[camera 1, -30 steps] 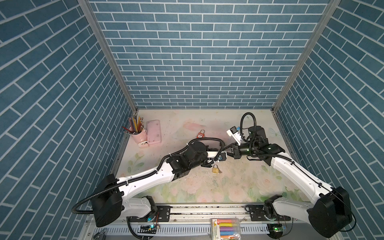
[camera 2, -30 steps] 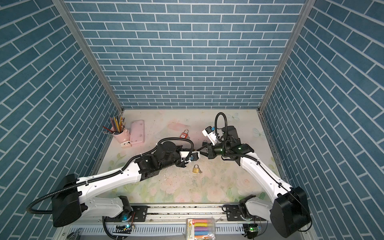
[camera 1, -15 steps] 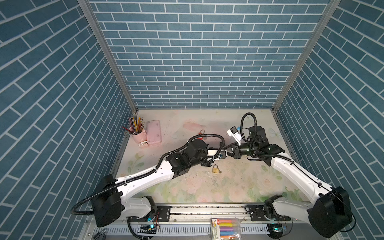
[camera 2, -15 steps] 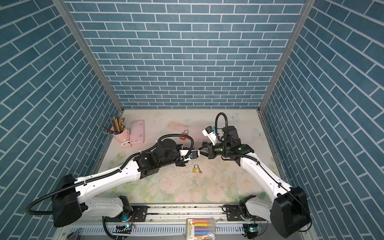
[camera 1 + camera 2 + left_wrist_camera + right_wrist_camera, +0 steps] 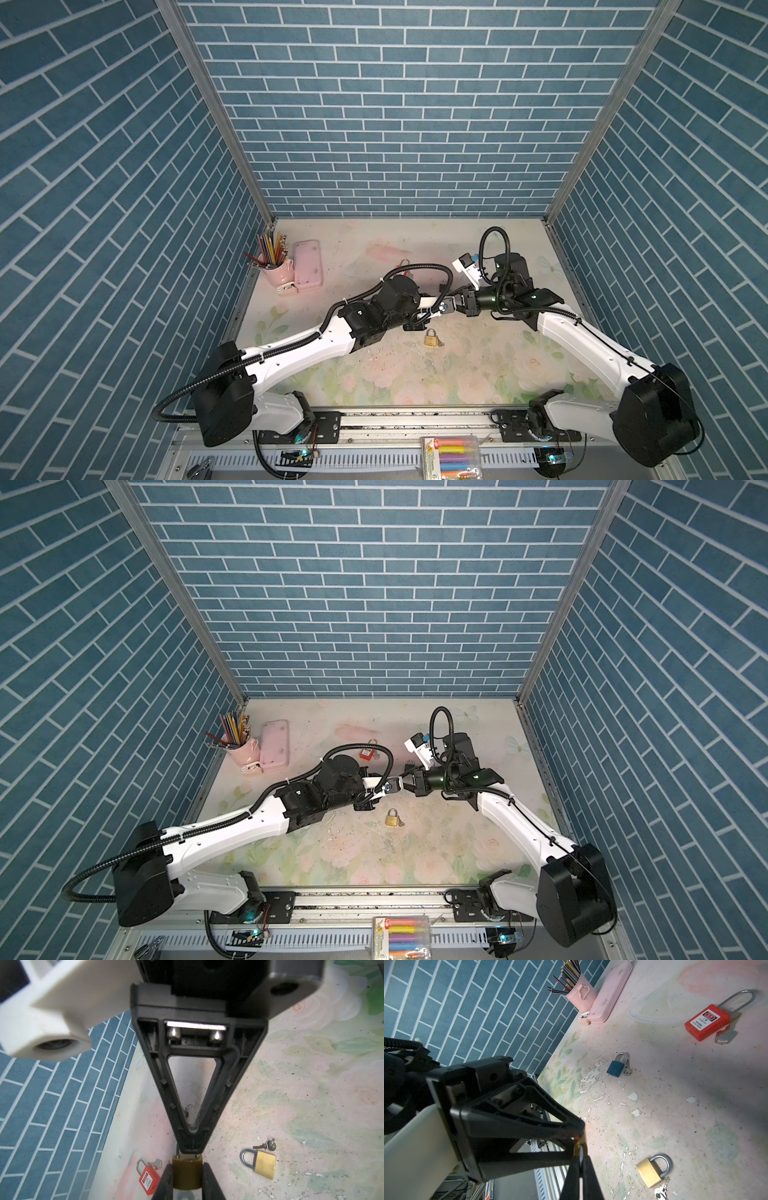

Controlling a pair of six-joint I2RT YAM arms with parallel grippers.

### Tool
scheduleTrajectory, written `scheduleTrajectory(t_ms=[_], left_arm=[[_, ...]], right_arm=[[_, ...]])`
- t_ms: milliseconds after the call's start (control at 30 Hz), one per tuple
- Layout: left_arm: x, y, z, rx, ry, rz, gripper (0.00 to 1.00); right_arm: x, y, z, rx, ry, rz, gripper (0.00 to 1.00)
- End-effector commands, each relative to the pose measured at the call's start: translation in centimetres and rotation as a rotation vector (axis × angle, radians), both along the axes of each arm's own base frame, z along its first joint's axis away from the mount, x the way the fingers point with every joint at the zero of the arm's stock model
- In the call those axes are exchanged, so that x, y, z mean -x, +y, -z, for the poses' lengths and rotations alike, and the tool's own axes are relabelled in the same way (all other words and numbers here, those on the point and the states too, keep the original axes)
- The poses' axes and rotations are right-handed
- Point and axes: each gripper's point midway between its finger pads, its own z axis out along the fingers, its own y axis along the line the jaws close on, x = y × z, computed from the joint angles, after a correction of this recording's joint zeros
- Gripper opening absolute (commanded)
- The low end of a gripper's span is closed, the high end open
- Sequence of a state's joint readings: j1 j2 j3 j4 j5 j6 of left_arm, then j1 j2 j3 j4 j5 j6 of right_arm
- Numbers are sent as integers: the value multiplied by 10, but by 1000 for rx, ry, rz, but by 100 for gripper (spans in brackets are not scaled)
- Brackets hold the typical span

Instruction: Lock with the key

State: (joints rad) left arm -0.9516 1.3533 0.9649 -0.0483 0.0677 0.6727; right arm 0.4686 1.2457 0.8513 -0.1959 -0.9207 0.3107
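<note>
My left gripper (image 5: 187, 1165) is shut on the body of a brass padlock (image 5: 187, 1176), held above the table's middle. Two thin shackle legs show at the padlock's top. My right gripper (image 5: 581, 1156) meets it tip to tip and is shut on that thin silvery shackle, seen edge-on against the brass (image 5: 580, 1142). In both top views the left gripper (image 5: 440, 308) (image 5: 384, 789) and the right gripper (image 5: 454, 302) (image 5: 401, 782) touch nose to nose. A grey round shape sits under the padlock between the left fingers; I cannot tell whether it is the key.
A second brass padlock (image 5: 431, 337) (image 5: 652, 1169) with keys on a ring lies on the table just below the grippers. A red padlock (image 5: 366, 752) (image 5: 148, 1179) with a key lies behind them, and a small blue padlock (image 5: 615, 1067) beside them. A pink pencil cup (image 5: 274, 266) and a pink case (image 5: 307, 269) stand at the back left.
The left arm's wrist has shifted slightly toward the back of the table. Both grippers have stayed shut and joined at the padlock.
</note>
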Motion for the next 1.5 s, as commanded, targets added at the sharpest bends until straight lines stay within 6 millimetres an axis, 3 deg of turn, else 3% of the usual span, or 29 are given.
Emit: scheduleTrajectory(t_ms=[0, 200, 400, 500, 700, 800, 867, 933, 1067, 1167, 1300, 1467], left_arm=[[9, -43, -157, 458, -263, 135, 0], [4, -43, -169, 506, -280, 128, 0], [0, -37, -166, 513, -274, 105, 0], [-5, -32, -152, 492, -253, 70, 0], [-6, -9, -77, 377, -104, -38, 0], [-2, 9, -42, 351, -13, -111, 0], [1, 20, -29, 361, 37, -164, 0], [1, 28, -25, 386, 78, -213, 0], [-8, 40, -34, 477, 147, -338, 0], [-25, 50, -47, 602, 233, -510, 0], [-42, 58, -58, 821, 443, -724, 0], [-49, 55, -57, 1116, 806, -809, 0]], right_arm=[[26, 13, 28, 28, 126, -89, 0], [27, 17, 38, 37, 154, -95, 0], [24, 18, 38, 43, 149, -88, 0], [15, 15, 30, 42, 133, -64, 0], [-13, -8, -18, 12, 28, 39, 0], [-22, -21, -49, 0, -48, 84, 18], [-24, -27, -70, -16, -115, 107, 36], [-23, -31, -87, -24, -181, 126, 51], [-19, -37, -108, -43, -283, 154, 59], [-18, -41, -107, -57, -312, 192, 59], [-17, -47, -90, -67, -321, 259, 59], [-15, -41, -61, -53, -305, 307, 58]])
